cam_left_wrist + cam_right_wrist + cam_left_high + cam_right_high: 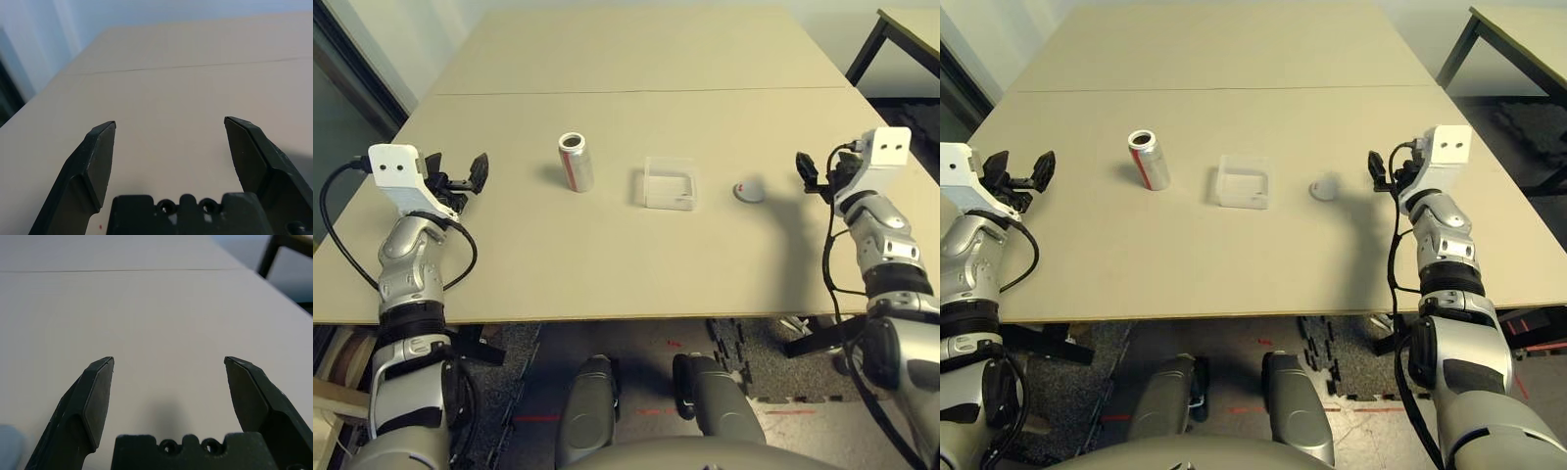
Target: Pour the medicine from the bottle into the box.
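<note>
Pale tabletop (pixel 607 255), seam (pixel 636 92) across.

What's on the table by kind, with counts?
Bottle: 1
Box: 1
Cap: 1
Total: 3
</note>
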Robot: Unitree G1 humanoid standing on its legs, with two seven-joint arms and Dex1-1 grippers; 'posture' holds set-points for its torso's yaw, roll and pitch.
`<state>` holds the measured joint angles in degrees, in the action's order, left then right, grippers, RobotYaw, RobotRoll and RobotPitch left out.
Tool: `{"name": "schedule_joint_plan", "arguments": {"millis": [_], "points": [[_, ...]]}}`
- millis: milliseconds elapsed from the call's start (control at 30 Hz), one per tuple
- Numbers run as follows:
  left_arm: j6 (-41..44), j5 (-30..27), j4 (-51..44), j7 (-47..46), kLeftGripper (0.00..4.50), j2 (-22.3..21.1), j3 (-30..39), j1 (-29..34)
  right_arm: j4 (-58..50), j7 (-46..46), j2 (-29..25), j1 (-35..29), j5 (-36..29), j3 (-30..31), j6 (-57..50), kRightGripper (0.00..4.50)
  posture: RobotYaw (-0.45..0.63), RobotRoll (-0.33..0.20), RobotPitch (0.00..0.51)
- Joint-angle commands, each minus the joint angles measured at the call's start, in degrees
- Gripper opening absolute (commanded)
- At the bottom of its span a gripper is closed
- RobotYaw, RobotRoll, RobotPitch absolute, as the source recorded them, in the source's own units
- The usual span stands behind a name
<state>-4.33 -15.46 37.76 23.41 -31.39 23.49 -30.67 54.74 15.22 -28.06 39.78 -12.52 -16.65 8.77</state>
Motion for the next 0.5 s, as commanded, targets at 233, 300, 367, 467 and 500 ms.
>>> {"name": "schedule_joint_plan", "arguments": {"millis": [233, 300, 367, 467, 500], "points": [[-5.24, 2.07, 10.75, -4.54, 4.45, -0.56, -0.36, -3.92, 5.44, -4.44, 1.03, 1.32, 1.93, -0.4, 6.82, 4.5, -0.03, 0.0, 0.112], [-5.82, 2.36, 11.69, -5.31, 4.45, -0.57, -0.56, -4.16, 5.81, -4.82, 1.25, 1.43, 1.84, -0.6, 7.42, 4.5, -0.03, 0.0, 0.115], [-6.23, 2.65, 12.51, -6.26, 4.45, -0.63, -0.56, -4.38, 6.11, -5.51, 1.48, 1.56, 1.49, -1.12, 7.66, 4.5, -0.04, 0.0, 0.12], [-6.61, 2.87, 13.4, -6.8, 4.45, -0.88, -0.57, -4.47, 6.78, -6.74, 1.46, 1.97, 1.58, -1.35, 8.28, 4.5, -0.04, 0.0, 0.124], [-6.76, 2.94, 13.71, -6.86, 4.45, -1.0, -0.62, -4.5, 6.89, -6.83, 1.54, 2.08, 1.56, -1.34, 8.41, 4.5, -0.04, 0.0, 0.123]]}}
